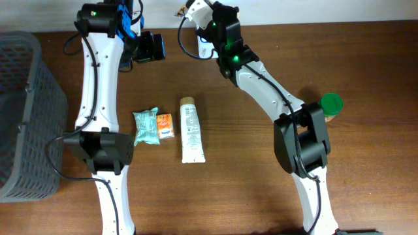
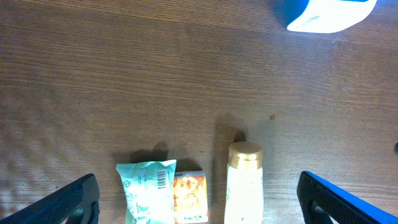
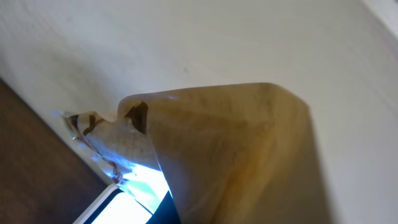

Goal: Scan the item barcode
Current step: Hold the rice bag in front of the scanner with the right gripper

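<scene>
Groceries lie in a short row on the brown wooden surface, framed in the left wrist view between the dark fingers (image 2: 73,200) of the left jaws, which stand spread wide and hold nothing. From one finger across to the other come a teal packet (image 2: 147,190), a small orange packet (image 2: 189,198) touching it, and just beside that a white tube (image 2: 244,183) with a gold cap pointing away from the jaws. A barcode (image 2: 163,179) faces up on the teal packet, next to a triangle mark; print on the orange packet and along the tube is too small to read. Beyond the row, off toward one finger's side, sits a blue-and-white device (image 2: 326,14), cut off by the frame.

Seen from overhead, a grey basket (image 1: 26,111) stands outside the left arm, well apart from the jaws, and a green-lidded jar (image 1: 331,106) sits beside the right arm. The right jaws, at the far edge of the surface, are closed tight; they grip a thin tan item.
</scene>
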